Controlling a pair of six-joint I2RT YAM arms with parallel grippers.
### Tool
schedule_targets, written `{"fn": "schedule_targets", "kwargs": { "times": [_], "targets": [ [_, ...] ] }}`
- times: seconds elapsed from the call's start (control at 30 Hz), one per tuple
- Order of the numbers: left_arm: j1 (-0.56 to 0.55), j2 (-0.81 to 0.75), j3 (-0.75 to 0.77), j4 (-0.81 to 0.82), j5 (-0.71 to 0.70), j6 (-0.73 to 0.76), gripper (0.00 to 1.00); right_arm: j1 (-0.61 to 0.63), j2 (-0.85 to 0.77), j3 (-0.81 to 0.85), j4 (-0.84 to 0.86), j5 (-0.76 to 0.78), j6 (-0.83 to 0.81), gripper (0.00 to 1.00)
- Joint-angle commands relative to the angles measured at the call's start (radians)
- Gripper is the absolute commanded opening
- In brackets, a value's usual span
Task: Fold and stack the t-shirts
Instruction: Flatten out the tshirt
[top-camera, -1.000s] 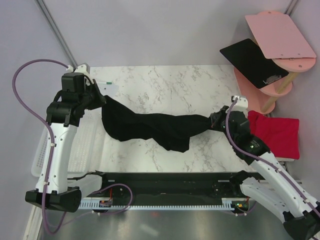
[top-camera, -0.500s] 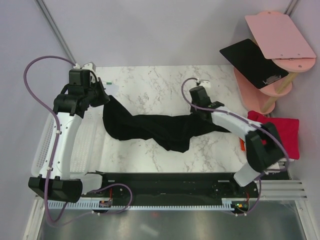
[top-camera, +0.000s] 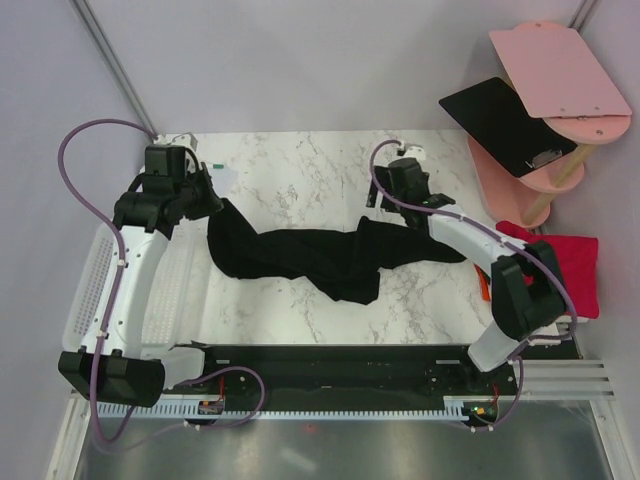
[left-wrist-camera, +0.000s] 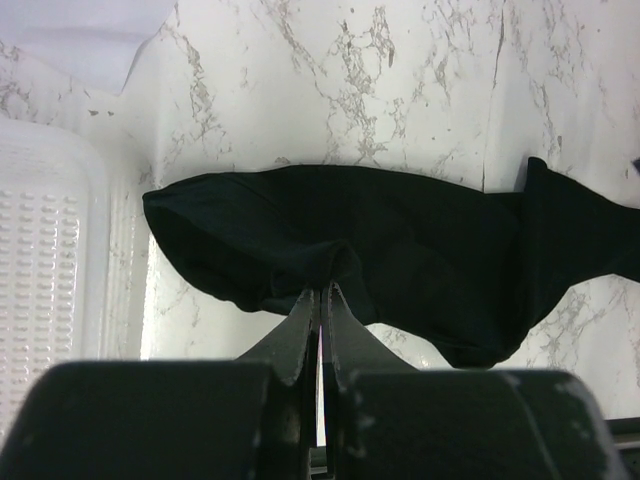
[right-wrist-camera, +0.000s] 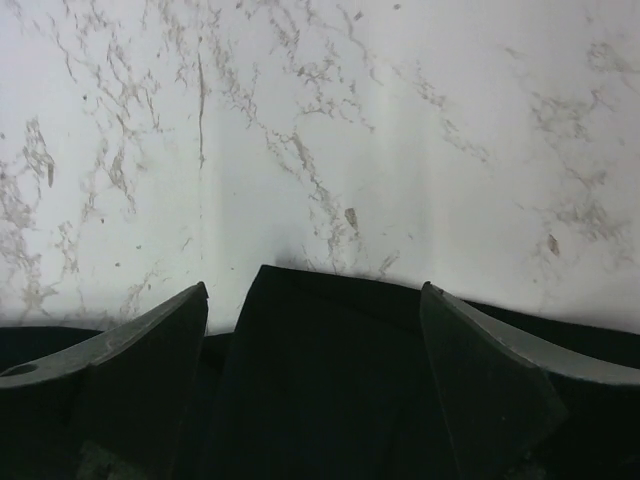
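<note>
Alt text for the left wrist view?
The left gripper, shut, pinches a bunched edge of the black t-shirt, which stretches rightward across the marble table. A white perforated tray sits at the left.

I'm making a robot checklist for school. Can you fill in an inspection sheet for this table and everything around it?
Surface: white marble table with grey veins.
Job's things: black shirt bunched lengthwise across the middle, not folded; red shirt lying beside the table's right edge.
Clutter: white paper at the far left corner; white tray along the left side.
Grippers: left gripper shut on the black shirt's left end; right gripper open over its right part.
Cables: purple cables loop from both arms, off the cloth.
Surroundings: pink shelf holding a black board; grey walls.
</note>
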Motion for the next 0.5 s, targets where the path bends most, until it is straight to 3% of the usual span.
{"fn": "schedule_targets", "kwargs": {
  "times": [0.0, 0.13, 0.47],
  "targets": [
    [0.005, -0.026, -0.021, 0.051, 0.023, 0.023, 0.02, -0.103, -0.123, -0.110, 0.035, -0.154, 0.169, 0.91],
    [0.005, -0.036, -0.038, 0.060, 0.029, 0.015, 0.02, -0.233, -0.149, -0.246, 0.119, -0.392, 0.302, 0.86],
    [0.005, -0.049, -0.053, 0.063, 0.021, 0.017, 0.02, -0.298, -0.106, -0.378, 0.276, -0.598, 0.463, 0.83]
  ]
}}
